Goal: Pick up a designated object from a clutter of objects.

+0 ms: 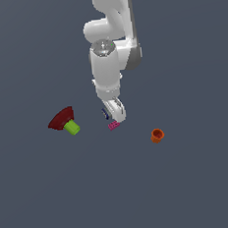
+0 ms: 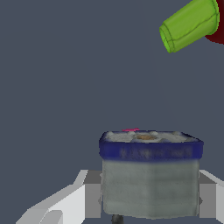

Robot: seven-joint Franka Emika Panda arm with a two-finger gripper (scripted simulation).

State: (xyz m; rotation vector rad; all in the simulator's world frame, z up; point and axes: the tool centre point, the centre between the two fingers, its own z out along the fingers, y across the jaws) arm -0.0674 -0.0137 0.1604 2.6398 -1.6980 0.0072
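The designated object, a small grey piece with a navy-blue rim [image 2: 150,175], sits between my gripper's [image 2: 150,197] two fingers. The finger pads [image 2: 92,194] touch its sides, so the gripper is shut on it. In the exterior view the gripper [image 1: 114,115] points down at the floor, and the navy rim [image 1: 105,113] shows at its side. The pink studded brick [image 1: 114,125] lies just below the fingertips; in the wrist view only a pink sliver [image 2: 130,130] shows behind the piece. I cannot tell whether the piece is off the floor.
A lime-green cylinder [image 1: 72,127] lies against a maroon bowl [image 1: 61,119] on the exterior view's left; the cylinder [image 2: 189,24] and a bit of the bowl [image 2: 218,37] show in the wrist view. An orange cup [image 1: 157,135] stands on the exterior view's right.
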